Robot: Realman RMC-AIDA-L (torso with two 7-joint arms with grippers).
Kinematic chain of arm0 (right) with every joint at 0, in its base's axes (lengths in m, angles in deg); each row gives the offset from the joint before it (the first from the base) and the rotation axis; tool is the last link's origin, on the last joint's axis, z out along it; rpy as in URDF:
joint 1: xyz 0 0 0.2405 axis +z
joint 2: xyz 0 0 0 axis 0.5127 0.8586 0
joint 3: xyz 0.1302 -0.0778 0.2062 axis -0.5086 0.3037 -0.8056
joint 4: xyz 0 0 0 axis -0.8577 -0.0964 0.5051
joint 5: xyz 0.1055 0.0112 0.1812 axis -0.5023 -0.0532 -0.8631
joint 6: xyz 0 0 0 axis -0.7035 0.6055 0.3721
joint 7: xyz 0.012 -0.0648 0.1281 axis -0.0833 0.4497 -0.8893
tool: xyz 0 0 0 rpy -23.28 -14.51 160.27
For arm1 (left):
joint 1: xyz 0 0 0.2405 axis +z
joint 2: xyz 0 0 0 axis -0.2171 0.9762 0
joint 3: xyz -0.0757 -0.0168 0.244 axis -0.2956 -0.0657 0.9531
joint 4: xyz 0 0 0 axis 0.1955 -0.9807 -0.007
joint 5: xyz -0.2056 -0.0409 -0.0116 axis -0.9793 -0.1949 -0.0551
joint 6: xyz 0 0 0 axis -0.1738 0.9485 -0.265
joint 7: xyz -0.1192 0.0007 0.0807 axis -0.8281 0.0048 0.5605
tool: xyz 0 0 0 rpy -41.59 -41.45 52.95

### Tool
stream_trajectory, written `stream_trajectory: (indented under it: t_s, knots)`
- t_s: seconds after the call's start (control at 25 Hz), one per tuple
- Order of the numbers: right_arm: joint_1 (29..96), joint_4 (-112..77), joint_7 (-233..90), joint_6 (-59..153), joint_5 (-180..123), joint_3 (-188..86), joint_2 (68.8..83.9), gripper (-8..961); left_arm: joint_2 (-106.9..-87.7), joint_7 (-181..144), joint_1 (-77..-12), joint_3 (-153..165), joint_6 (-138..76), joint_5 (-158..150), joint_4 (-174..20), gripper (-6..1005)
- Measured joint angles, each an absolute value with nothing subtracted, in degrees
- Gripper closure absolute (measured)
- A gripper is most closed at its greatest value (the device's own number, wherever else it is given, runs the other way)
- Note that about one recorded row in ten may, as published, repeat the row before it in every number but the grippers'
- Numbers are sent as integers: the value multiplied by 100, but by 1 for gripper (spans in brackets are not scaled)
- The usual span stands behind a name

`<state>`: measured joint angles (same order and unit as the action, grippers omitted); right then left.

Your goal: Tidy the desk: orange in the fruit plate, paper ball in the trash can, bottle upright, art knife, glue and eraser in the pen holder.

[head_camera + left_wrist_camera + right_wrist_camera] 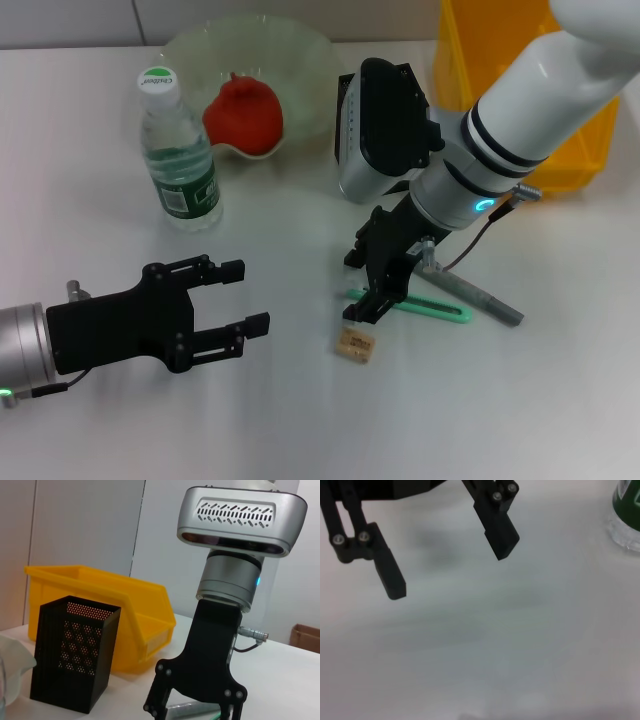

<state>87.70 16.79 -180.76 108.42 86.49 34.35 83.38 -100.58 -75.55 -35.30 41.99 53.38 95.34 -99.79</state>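
My right gripper (362, 308) points down at the table over the left end of a thin green art knife (420, 307), jaws spread; it also shows in the left wrist view (195, 714). A tan eraser (356, 344) lies just in front of it. A grey stick (478, 295) lies just behind the knife's right end. My left gripper (251, 297) is open and empty, low at the front left; its fingers (390, 580) show in the right wrist view. The bottle (180, 150) stands upright. An orange-red fruit (243, 114) sits in the pale plate (300, 60). The black mesh pen holder (75, 655) stands by the bin. No paper ball is in view.
A yellow bin (560, 150) stands at the back right, also seen in the left wrist view (130, 610). The right arm's wrist camera block (385, 125) hides the table behind it in the head view. The bottle's base (626, 515) shows in the right wrist view.
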Motion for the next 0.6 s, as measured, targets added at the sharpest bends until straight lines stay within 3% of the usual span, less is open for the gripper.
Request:
stream_trajectory:
  t_s: [0.08,0.6]
  knots:
    - [8767,1679,-18076,10842,8653,3437,8337,167,-10059,-7553,-3530,4197,5338,9531,-9980,274]
    - [8764,1664,-18075,10837,8699,3440,8340,615,-10058,-7548,-3538,4185,5346,9530,-9984,273]
